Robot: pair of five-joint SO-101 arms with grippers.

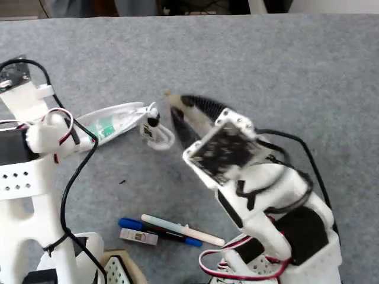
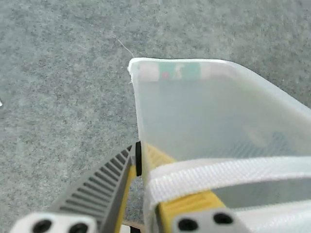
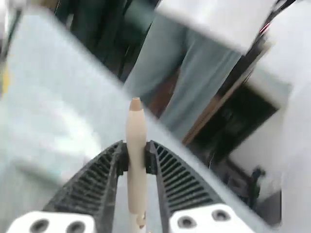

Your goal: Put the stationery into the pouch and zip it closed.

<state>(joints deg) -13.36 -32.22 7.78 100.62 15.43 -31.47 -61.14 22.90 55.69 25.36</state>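
Observation:
A translucent white pouch with something green inside lies on the grey table, its zip pull and ring at the right end. My left gripper is shut on the pouch at its edge, by a white strap. My right gripper hovers just right of the pouch's mouth, shut on a beige pen whose tip sticks out past the black fingers. Near the front lie a blue pen, a pale pen and a small white eraser.
The grey felt table stretches open to the back and right. Both arm bases and their cables crowd the front edge. A brown object sits at the front beside the left base.

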